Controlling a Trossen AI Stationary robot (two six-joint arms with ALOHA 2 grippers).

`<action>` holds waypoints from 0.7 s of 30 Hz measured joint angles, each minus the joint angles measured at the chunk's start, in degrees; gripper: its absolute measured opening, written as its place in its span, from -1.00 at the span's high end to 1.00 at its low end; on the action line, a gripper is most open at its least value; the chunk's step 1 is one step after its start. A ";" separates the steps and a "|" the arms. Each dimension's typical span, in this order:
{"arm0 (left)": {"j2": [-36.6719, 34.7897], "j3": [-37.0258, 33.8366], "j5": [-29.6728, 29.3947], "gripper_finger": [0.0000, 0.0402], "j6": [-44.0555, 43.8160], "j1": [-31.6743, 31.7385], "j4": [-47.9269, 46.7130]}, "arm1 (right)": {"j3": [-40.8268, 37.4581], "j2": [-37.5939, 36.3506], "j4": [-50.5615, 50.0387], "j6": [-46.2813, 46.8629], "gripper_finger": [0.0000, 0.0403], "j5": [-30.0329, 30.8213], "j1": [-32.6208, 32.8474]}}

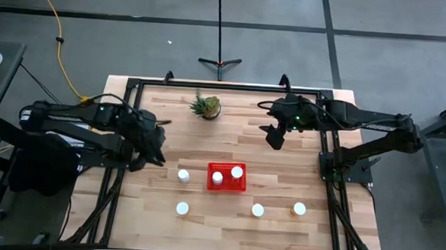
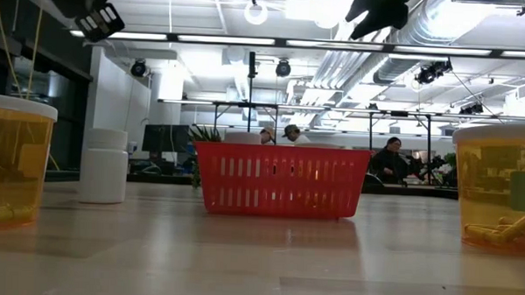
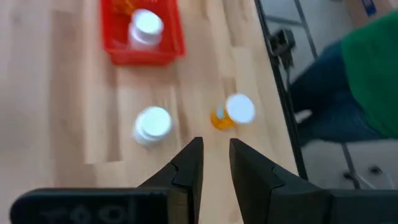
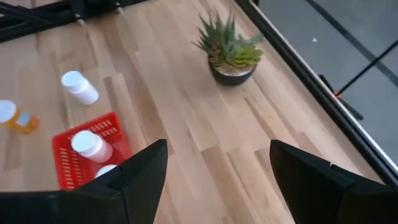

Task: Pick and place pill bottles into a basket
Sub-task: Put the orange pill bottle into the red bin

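Left pincer [image 3: 214, 163] part open, white-capped bottles [image 1: 217, 177], red basket [image 1: 240, 186]

Red slotted basket [image 1: 227, 178]; white-capped pill bottles [image 1: 182, 208], two orange-bodied [image 3: 231, 113]; green spiky plant [image 1: 206, 106]; pale striped wood counter [image 1: 225, 231].

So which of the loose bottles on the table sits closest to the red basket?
The white-capped bottle just left of the basket, level with it and on the left arm's side. The other three loose ones stand in a row farther toward the front edge.
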 joint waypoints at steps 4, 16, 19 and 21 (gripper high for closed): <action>3.35 -0.04 0.82 0.43 -1.84 -4.86 1.44 | 0.02 -0.88 -0.18 0.03 -0.36 1.38 -0.17; 13.03 -0.04 -7.18 0.43 -7.47 -16.32 12.28 | 0.02 -0.78 -0.57 -0.57 -0.36 1.82 -0.18; 16.62 -0.04 -7.59 0.43 -7.46 -17.82 12.50 | 0.02 -0.78 -0.57 -1.05 -0.36 1.71 -0.20; 19.32 -0.04 -7.78 0.43 -7.44 -18.83 13.03 | 0.02 -0.78 -0.57 -1.16 -0.36 1.63 -0.20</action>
